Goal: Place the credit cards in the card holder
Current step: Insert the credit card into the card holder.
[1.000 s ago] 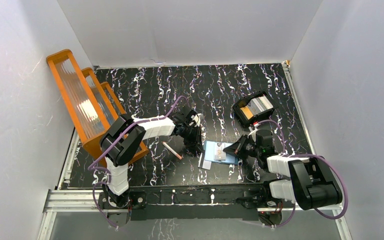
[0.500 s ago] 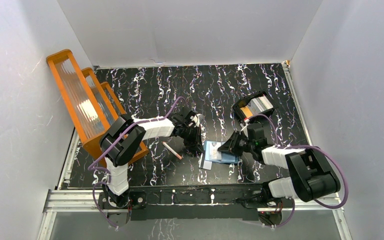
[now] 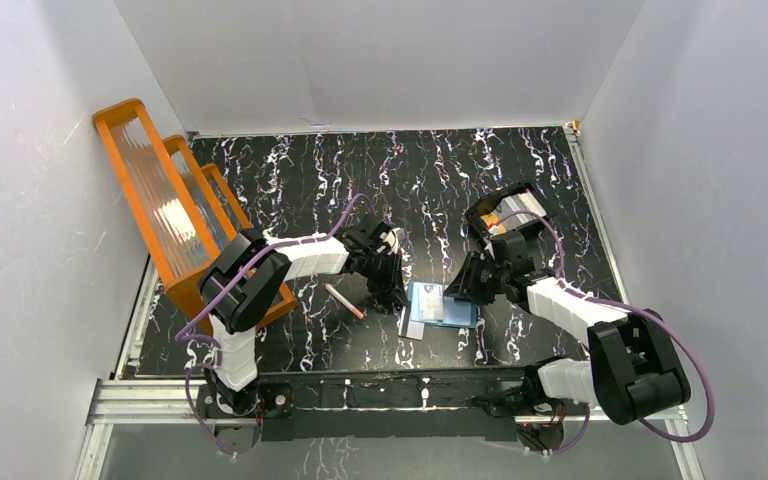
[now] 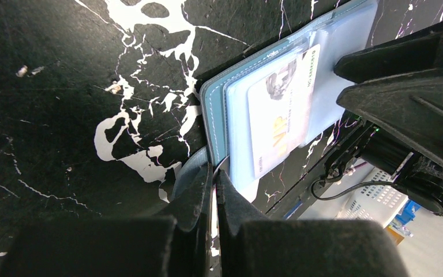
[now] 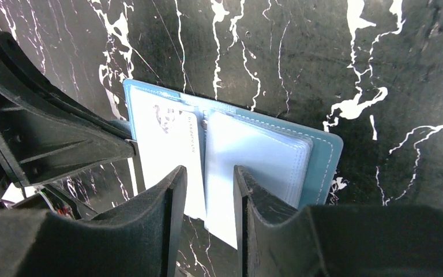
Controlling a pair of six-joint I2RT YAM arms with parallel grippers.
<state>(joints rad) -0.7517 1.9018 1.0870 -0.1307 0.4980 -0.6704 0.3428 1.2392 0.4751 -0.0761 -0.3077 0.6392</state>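
Note:
The teal-blue card holder (image 3: pixel 438 306) lies open on the table, its clear pockets facing up. It also shows in the left wrist view (image 4: pixel 219 109) and in the right wrist view (image 5: pixel 323 156). A white card with a printed face (image 5: pixel 170 138) sits in its left-hand pocket, and this card is seen in the left wrist view too (image 4: pixel 282 109). My left gripper (image 3: pixel 398 296) (image 4: pixel 214 173) is shut on the holder's left edge. My right gripper (image 3: pixel 463 285) (image 5: pixel 209 173) is open and empty, just above the holder's middle pages. More cards (image 3: pixel 518 205) lie in the black tray.
The black compartmented tray (image 3: pixel 477 213) stands behind my right arm, which partly hides it. A thin pink-brown stick (image 3: pixel 344 300) lies left of my left gripper. The big orange ribbed rack (image 3: pixel 170 215) stands at the far left by the wall.
My right arm has turned its gripper a little, keeping it over the holder. The card now lies flat in the pocket. My left gripper has not moved.

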